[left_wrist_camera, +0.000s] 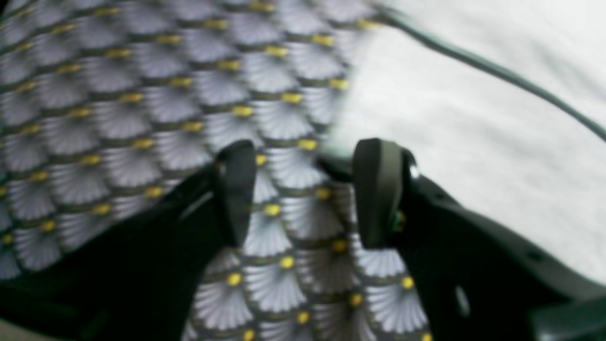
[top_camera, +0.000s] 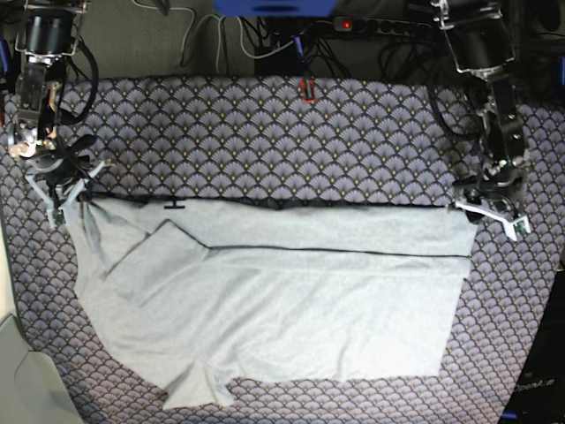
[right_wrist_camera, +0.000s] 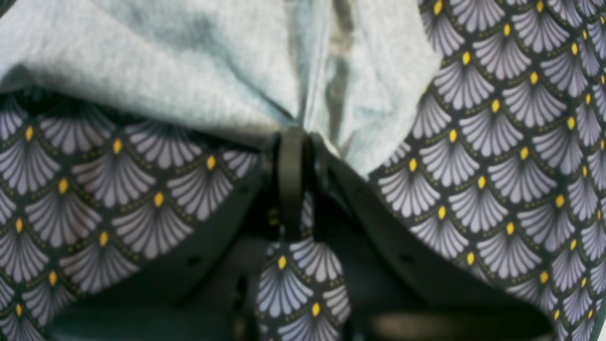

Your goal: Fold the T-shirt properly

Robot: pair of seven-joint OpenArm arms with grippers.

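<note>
The light grey T-shirt (top_camera: 291, 300) lies spread on the fan-patterned tablecloth (top_camera: 265, 132), its top edge folded over with a thin dark trim line. At the shirt's upper left corner my right gripper (top_camera: 72, 193) is shut, and in the right wrist view its fingers (right_wrist_camera: 291, 156) pinch a bunched fold of the T-shirt (right_wrist_camera: 189, 71). My left gripper (top_camera: 485, 212) hovers at the shirt's upper right corner. In the left wrist view the left gripper (left_wrist_camera: 305, 194) is open with the shirt's corner reaching in between its fingers.
A small red object (top_camera: 306, 89) lies at the table's back edge. Cables and a power strip (top_camera: 380, 25) run behind the table. A pale grey surface (top_camera: 26, 389) sits off the table's front left corner. The cloth's right edge is near the left arm.
</note>
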